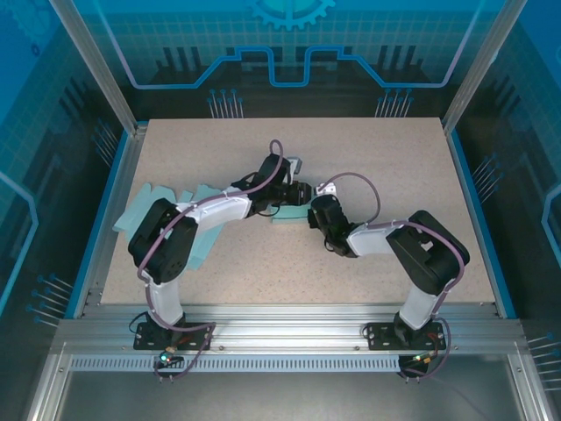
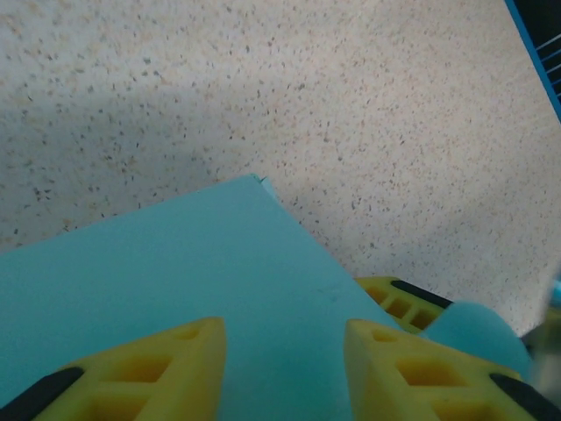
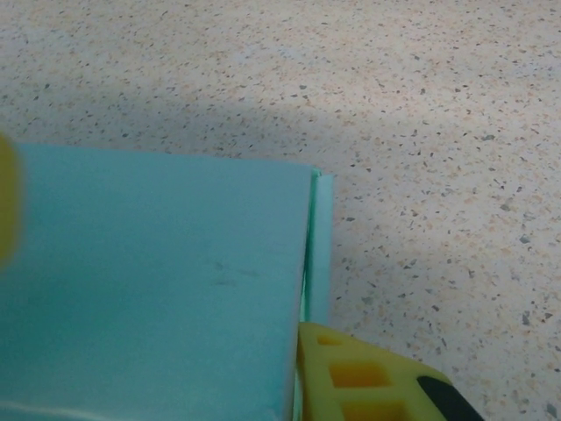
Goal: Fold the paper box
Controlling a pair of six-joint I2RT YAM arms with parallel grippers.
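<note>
Left tool [image 2: 285,355] over flat teal box [image 2: 166,263]

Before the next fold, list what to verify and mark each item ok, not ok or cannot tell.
1. Panel of the paper box sits between the left gripper fingers: ok.
2. Jaws of the left gripper shut on the panel: not ok, the fingers stand apart.
3. Hold of the right gripper on the panel: cannot tell; one finger shows beside its edge.
4. Rest of the box flat on the table: cannot tell, the left arm covers part.
</note>
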